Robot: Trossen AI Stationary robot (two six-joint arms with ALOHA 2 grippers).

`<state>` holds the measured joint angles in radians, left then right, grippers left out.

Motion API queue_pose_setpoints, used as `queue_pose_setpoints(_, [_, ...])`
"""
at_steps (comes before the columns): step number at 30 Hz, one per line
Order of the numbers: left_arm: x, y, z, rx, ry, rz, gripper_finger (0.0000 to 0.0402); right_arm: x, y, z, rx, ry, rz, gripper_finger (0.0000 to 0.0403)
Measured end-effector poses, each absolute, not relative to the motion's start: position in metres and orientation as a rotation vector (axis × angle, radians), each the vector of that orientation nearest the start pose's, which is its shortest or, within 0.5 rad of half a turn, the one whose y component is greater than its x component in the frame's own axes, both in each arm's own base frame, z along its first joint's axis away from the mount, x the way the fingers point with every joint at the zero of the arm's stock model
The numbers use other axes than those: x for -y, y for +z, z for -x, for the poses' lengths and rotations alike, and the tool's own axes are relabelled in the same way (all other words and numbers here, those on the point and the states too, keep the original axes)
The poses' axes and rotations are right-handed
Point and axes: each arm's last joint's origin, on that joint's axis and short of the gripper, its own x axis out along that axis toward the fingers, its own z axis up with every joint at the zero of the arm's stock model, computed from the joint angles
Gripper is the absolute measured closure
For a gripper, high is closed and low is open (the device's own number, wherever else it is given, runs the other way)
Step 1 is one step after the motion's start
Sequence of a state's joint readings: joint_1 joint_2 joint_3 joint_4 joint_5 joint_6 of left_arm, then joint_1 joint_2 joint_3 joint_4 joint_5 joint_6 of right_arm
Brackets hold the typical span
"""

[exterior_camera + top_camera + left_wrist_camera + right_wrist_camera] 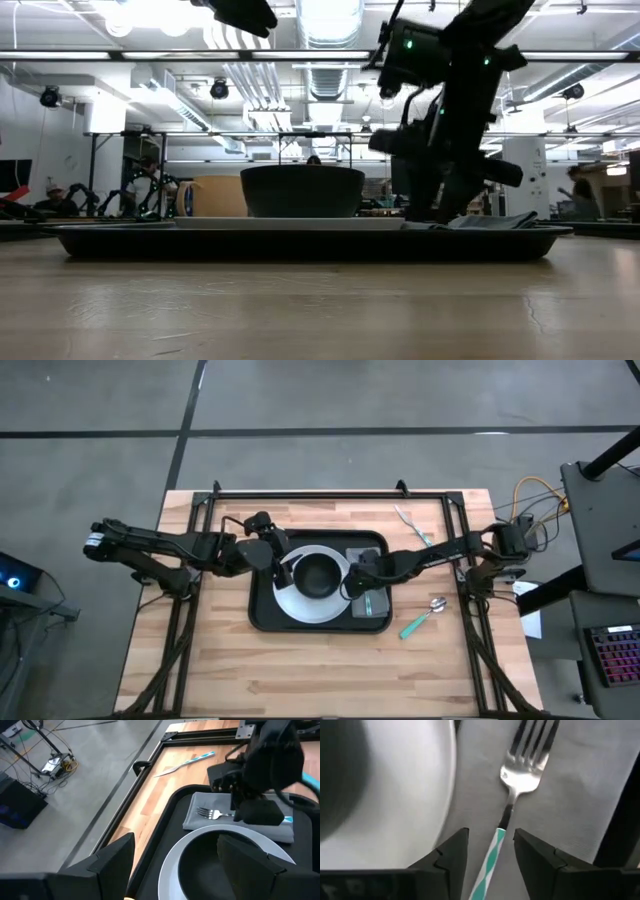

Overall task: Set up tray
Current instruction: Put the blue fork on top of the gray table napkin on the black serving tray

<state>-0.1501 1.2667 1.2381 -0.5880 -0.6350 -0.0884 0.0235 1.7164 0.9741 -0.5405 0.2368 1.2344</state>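
The left gripper (278, 563) hung over the left side of the plate (291, 596), with its fingers (112, 857) spread wide and nothing between them. The left arm reached in from the left edge of the counter (220, 670).

The tray (262, 610) sat flat in the middle of the counter. The white plate lay in the left part of the tray. A dark bowl (319, 574) stood on the plate. From table height, the bowl (302, 190) rose above the rim of the tray (300, 240).

Just right of the plate, a grey napkin (379, 603) lay in the tray. A fork (522, 767) lay on the napkin (570, 795), with a teal and white striped handle. Its prongs pointed away from the right gripper.

The right gripper (357, 582) was low over the napkin, right beside the plate. Its fingers (451, 854) were apart, one on each side of the fork handle. I could not tell if they touched it.

Farther right, on the bare counter, a knife (412, 526) lay near the back rail. A spoon (424, 617) with a teal handle lay just right of the tray, near the front. The right arm came in from the right edge of the counter.
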Motion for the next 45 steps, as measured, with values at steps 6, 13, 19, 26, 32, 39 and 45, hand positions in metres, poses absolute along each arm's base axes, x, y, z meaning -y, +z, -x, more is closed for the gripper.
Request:
queue_pose_setpoints(6, [0.022,0.356,-0.259,-0.564,0.492,-0.164,0.0140,0.001,0.135,-0.313,-1.005,-0.952,-0.853,0.0269])
queue_pose_setpoints(13, [0.021,0.355,-0.257,-0.583,0.491,-0.172,0.0140,0.001,0.135,-0.321,-1.002,-0.951,-0.813,0.0306])
queue_pose_setpoints(19, [0.021,0.355,-0.257,-0.587,0.490,-0.174,0.0140,0.001,0.147,-0.325,-1.013,-0.961,-0.769,0.0359])
queue_pose_setpoints(26, [0.021,0.355,-0.257,-0.587,0.490,-0.174,0.0140,0.000,0.147,-0.325,-1.012,-0.970,-0.743,0.0394])
queue_pose_setpoints(32, [0.022,0.355,-0.257,-0.588,0.488,-0.173,0.0140,0.001,0.145,-0.324,-1.016,-0.972,-0.741,0.0394])
queue_pose_setpoints(39, [0.022,0.355,-0.256,-0.591,0.487,-0.174,0.0140,0.000,0.145,-0.324,-1.022,-0.967,-0.740,0.0394])
queue_pose_setpoints(45, [0.021,0.354,-0.256,-0.595,0.487,-0.176,0.0140,0.000,0.145,-0.324,-1.027,-0.962,-0.743,0.0389])
